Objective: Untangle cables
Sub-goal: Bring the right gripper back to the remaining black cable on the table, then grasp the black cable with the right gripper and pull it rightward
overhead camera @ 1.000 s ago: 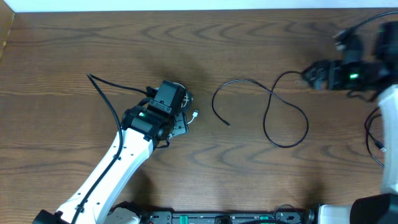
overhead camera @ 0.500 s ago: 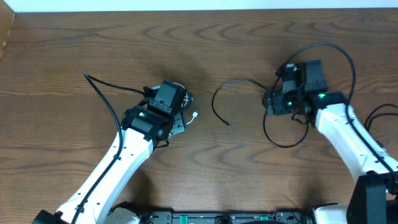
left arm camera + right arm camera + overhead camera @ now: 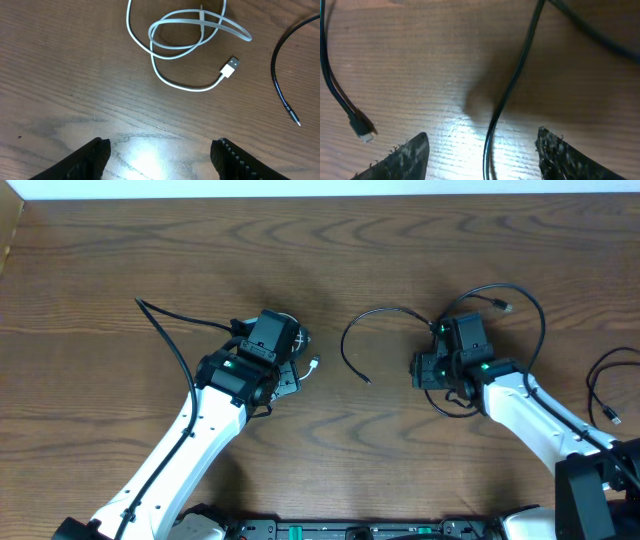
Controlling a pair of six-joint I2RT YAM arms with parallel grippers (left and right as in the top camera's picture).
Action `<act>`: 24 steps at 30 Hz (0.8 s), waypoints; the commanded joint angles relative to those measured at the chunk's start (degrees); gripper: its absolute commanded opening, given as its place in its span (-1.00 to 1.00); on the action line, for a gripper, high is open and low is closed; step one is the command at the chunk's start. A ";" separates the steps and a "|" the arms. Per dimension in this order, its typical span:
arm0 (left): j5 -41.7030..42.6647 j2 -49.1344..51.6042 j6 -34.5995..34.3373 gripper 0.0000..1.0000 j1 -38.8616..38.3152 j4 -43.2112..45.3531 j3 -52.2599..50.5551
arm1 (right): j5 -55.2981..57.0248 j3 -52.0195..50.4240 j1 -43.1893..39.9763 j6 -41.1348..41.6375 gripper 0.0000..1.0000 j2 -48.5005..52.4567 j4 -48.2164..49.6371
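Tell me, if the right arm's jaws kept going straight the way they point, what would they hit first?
Most likely the black cable: in the wrist view it runs between the open right jaws, lying on the wooden table. Depth is hard to judge.

The table (image 3: 60,75) is grained brown wood with a soft sheen — the white cable (image 3: 229,69) smooth, glossy plastic, the black cable (image 3: 511,82) smooth, duller.

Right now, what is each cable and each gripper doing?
white cable: loosely coiled, lying flat, unheld.
black cable: lying in open curves, unheld.
left gripper: open, empty.
right gripper: open, fingers either side of the black cable, not clamped.
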 commanded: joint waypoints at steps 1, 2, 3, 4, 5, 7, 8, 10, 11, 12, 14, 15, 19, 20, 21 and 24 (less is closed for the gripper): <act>-0.94 -0.50 -0.50 0.40 0.15 -0.17 0.39 | 0.90 -2.25 0.94 5.25 0.30 -0.24 1.92; -0.94 -0.50 -0.50 0.40 0.15 -0.17 0.39 | 0.90 -2.64 0.98 5.68 0.29 -0.24 2.45; -0.94 -0.50 -0.50 0.40 0.15 -0.17 0.39 | 0.87 -2.97 1.01 5.75 0.29 -0.24 2.95; -0.94 -0.50 -0.52 0.40 0.15 -0.15 0.39 | 0.87 -3.28 1.16 5.77 0.29 -0.24 3.48; -0.96 -0.50 -0.50 0.40 0.15 -0.15 0.39 | 0.90 -3.48 1.25 5.77 0.29 -0.24 3.76; -0.94 -0.50 -0.52 0.40 0.15 -0.15 0.39 | 0.87 -3.85 1.36 6.10 0.29 -0.24 4.50; -0.94 -0.50 -0.52 0.40 0.15 -0.17 0.39 | 0.85 -3.96 1.38 6.10 0.29 -0.24 4.70; -0.92 -0.50 -0.52 0.40 0.15 -0.17 0.39 | 0.87 -4.09 1.84 6.10 0.29 -0.24 4.70; -0.92 -0.50 -0.52 0.40 0.15 -0.17 0.39 | 0.87 -4.11 2.05 6.10 0.29 -0.24 4.68; -0.92 -0.50 -0.52 0.40 0.15 -0.17 0.39 | 0.87 -4.15 2.29 6.10 0.29 -0.24 4.66; -0.92 -0.50 -0.52 0.40 0.15 -0.17 0.39 | 0.90 -4.26 2.36 6.12 0.29 -0.24 4.70; -0.92 -0.50 -0.52 0.40 0.15 -0.17 0.39 | 0.87 -4.35 2.38 6.12 0.29 -0.24 4.68; -0.92 -0.50 -0.52 0.40 0.15 -0.17 0.39 | 0.87 -4.68 2.38 6.14 0.15 -0.24 4.63; -0.92 -0.50 -0.52 0.40 0.15 -0.17 0.39 | 0.87 -4.81 2.36 6.14 0.12 -0.24 4.61; -0.92 -0.50 -0.50 0.40 0.15 -0.17 0.39 | 0.87 -5.05 2.36 6.14 0.08 -0.24 4.59; -0.92 -0.50 -0.52 0.40 0.15 -0.17 0.39 | 0.85 -6.03 2.38 7.19 0.03 -0.24 4.44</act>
